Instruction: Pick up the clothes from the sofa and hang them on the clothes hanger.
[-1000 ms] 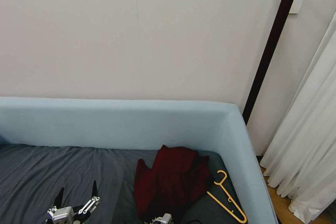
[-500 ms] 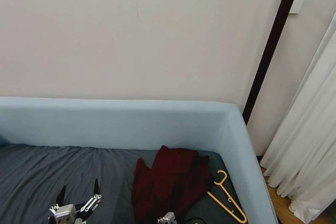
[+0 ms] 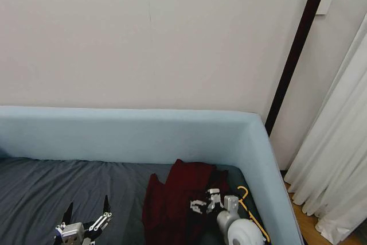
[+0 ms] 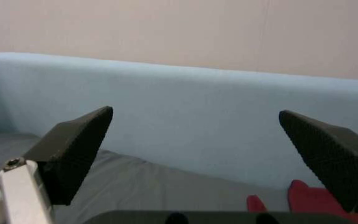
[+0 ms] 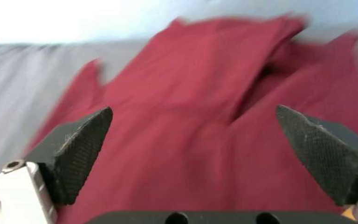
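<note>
The right gripper (image 3: 205,199) is being held wide open just over the dark red garment (image 3: 172,199), which is lying bunched up by the right corner of the sofa (image 3: 143,136). The left gripper (image 3: 87,213) is being held open too, over the seat.

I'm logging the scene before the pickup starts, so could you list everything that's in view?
garment: one, dark red, crumpled on the sofa seat near its right end
hanger: one, yellow, lying on the seat to the right of the garment, partly hidden by the right arm
sofa: one, light blue back and side, against the wall
seat cover: one, dark grey, on the sofa seat
clothes rack: one, dark pole, to the right of the sofa
curtain: one, white, far right
left gripper: one, black fingers open, low over the grey seat, left of the garment
right gripper: one, fingers open, over the garment
</note>
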Robot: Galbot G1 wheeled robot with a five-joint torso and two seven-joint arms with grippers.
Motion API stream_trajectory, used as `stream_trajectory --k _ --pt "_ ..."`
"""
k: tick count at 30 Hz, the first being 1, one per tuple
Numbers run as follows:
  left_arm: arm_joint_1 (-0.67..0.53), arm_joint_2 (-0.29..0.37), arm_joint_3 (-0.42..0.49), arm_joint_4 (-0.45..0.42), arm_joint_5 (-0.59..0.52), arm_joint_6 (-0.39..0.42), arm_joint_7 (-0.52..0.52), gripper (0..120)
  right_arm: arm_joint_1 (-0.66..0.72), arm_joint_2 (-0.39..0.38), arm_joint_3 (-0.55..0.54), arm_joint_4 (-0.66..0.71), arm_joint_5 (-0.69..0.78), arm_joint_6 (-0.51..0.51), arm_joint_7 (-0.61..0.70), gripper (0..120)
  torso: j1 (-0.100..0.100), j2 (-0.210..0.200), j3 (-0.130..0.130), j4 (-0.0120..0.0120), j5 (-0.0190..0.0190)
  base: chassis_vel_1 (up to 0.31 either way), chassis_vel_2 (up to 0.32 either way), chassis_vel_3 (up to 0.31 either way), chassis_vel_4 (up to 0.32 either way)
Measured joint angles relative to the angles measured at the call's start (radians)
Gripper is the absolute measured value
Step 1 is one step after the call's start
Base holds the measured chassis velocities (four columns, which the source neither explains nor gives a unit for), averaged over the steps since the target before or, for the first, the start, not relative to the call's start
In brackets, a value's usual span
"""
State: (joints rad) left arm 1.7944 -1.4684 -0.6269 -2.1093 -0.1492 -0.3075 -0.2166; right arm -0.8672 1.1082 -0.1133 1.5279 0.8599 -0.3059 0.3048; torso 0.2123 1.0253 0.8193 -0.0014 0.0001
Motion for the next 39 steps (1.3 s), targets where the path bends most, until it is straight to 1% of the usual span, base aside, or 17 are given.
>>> stream_trajectory --k 2,3,5,7,8,10,12,13,15,17,18,22,28,33,35,36,39 --pt "0.001 0.002 -0.003 0.001 -0.001 0.0 0.0 100 0.042 0.019 0.018 -0.083 -0.048 0.03 -0.024 100 0.0 0.0 0.0 0.0 -0.0002 0.0 0.0 0.0 0.0" --pt "0.001 0.002 -0.003 0.001 -0.001 0.0 0.0 100 0.042 0.019 0.018 -0.083 -0.048 0.03 -0.024 100 0.0 0.0 0.0 0.0 -0.0002 0.0 0.0 0.0 0.0" --pt "0.001 0.005 -0.006 0.003 -0.002 0.0 0.0 100 0.083 0.042 0.04 -0.172 -0.142 0.055 -0.041 100 0.0 0.0 0.0 0.0 -0.0001 0.0 0.0 0.0 0.0" --pt "0.001 0.006 -0.009 0.006 -0.003 0.001 0.0 100 0.112 0.058 0.051 -0.229 -0.193 0.057 -0.048 100 0.0 0.0 0.0 -0.0003 -0.0001 0.0 0.0 0.0 0.0" --pt "0.001 0.006 -0.009 0.006 -0.003 0.001 0.0 100 0.112 0.058 0.051 -0.229 -0.193 0.057 -0.048 100 0.0 0.0 0.0 -0.0003 -0.0001 0.0 0.0 0.0 0.0" --pt "0.0 0.006 -0.01 0.007 -0.003 0.001 0.0 100 0.151 0.08 0.062 -0.292 -0.216 0.045 -0.052 100 0.0 0.0 0.0 0.0 -0.0001 0.0 0.0 0.0 0.0" --pt "0.0 0.005 -0.011 0.008 -0.003 0.001 -0.001 100 0.184 0.102 0.074 -0.352 -0.192 0.006 -0.061 100 0.0 0.0 0.0 0.0 0.0 0.0 0.0 0.0 0.0" --pt "0.0 0.005 -0.011 0.008 -0.003 0.001 -0.001 100 0.184 0.102 0.074 -0.352 -0.192 0.006 -0.061 100 0.0 0.0 0.0 0.0 0.0 0.0 0.0 0.0 0.0" --pt "0.001 0.005 -0.012 0.008 -0.003 0.001 0.0 100 0.203 0.114 0.09 -0.382 -0.152 -0.044 -0.074 100 0.0 0.0 0.0 0.0001 -0.0001 0.0 0.0 0.0 0.0" --pt "0.001 0.006 -0.014 0.008 -0.003 0.001 0.0 100 0.215 0.123 0.12 -0.404 -0.118 -0.119 -0.104 100 0.0 0.0 0.0 0.0 -0.0002 0.0 0.0 0.0 0.0" --pt "0.001 0.006 -0.015 0.008 -0.003 0.001 0.0 100 0.216 0.124 0.125 -0.408 -0.116 -0.133 -0.109 100 0.0 0.0 0.0 0.0 -0.0002 0.0 0.0 0.0 0.0" --pt "0.0 0.006 -0.016 0.008 -0.003 0.002 -0.001 100 0.218 0.125 0.135 -0.428 -0.129 -0.171 -0.118 100 0.0 0.0 0.0 -0.0001 -0.0001 0.0 0.0 0.0 0.0" --pt "-0.003 0.001 -0.009 0.01 -0.001 0.002 -0.001 100 0.205 0.125 0.136 -0.435 -0.167 -0.193 -0.127 100 0.0 0.0 0.0 -0.0001 -0.0001 0.0 0.0 0.0 0.0" --pt "-0.004 0.001 -0.008 0.012 -0.001 0.002 -0.001 100 0.192 0.121 0.14 -0.434 -0.18 -0.2 -0.151 86 0.0 0.0 0.0 -0.0001 -0.0001 0.0 0.0 0.0 0.0" --pt "-0.006 0.002 -0.008 0.015 -0.002 0.002 -0.002 100 0.186 0.114 0.141 -0.432 -0.188 -0.201 -0.169 75 0.0 0.0 0.0 0.0 -0.0001 0.0 0.0 0.0 0.0" --pt "-0.006 0.002 -0.008 0.015 -0.002 0.002 -0.002 100 0.186 0.114 0.141 -0.432 -0.188 -0.201 -0.169 75 0.0 0.0 0.0 0.0 -0.0001 0.0 0.0 0.0 0.0" --pt "-0.01 0.003 -0.008 0.021 -0.002 0.001 -0.002 100 0.184 0.11 0.142 -0.435 -0.2 -0.201 -0.189 62 0.0 0.0 0.0 0.0 -0.0001 0.0 0.0 0.0 0.0"
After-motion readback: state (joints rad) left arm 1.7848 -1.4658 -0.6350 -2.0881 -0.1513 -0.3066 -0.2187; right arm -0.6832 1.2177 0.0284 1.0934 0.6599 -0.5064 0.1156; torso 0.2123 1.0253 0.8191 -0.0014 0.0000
